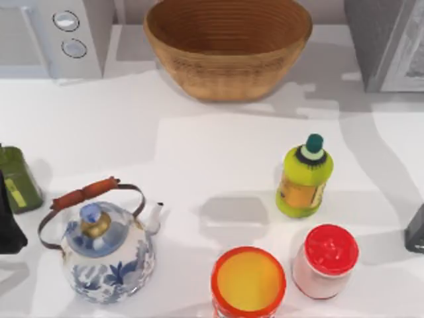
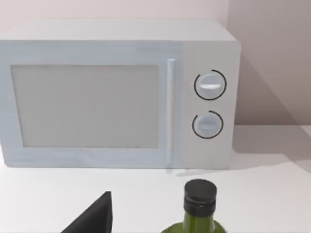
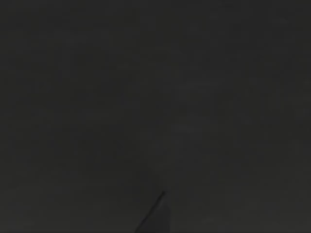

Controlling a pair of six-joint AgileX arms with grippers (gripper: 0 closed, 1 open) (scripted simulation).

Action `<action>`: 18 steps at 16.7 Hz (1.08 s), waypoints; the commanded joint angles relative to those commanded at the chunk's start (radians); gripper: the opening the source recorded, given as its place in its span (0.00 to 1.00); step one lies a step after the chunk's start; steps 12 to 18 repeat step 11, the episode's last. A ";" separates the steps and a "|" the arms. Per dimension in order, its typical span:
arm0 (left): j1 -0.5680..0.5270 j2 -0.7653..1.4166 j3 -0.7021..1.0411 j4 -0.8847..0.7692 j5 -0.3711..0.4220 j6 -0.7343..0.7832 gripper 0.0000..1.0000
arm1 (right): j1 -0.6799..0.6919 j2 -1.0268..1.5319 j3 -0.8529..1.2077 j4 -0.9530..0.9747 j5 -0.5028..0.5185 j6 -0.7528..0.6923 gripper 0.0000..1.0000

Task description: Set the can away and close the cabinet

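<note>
The can point(image 1: 248, 281), orange with a yellow top, stands at the table's front edge, right of centre. The grey cabinet point(image 1: 383, 41) is at the back right corner, with a lighter panel along its right side; I cannot tell whether it is open or closed. My left gripper point(image 1: 8, 222) is parked at the table's left edge, far from the can. My right gripper point(image 1: 416, 228) sits at the right edge, well right of the can. Neither gripper touches anything. The right wrist view is dark.
A woven basket point(image 1: 228, 46) stands at the back centre and a microwave point(image 1: 63, 36) at the back left. A blue-and-white kettle point(image 1: 106, 248), a yellow-green bottle point(image 1: 305, 179) and a red-lidded jar point(image 1: 326, 260) surround the can. A green bottle point(image 1: 18, 179) stands beside the left gripper.
</note>
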 joint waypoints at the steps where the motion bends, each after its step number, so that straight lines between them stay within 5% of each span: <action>1: 0.000 0.000 0.000 0.000 0.000 0.000 1.00 | -0.001 0.002 0.001 0.001 -0.002 -0.001 1.00; 18: 0.000 0.000 0.000 0.000 0.000 0.000 1.00 | -0.083 0.151 0.106 0.046 -0.080 0.001 1.00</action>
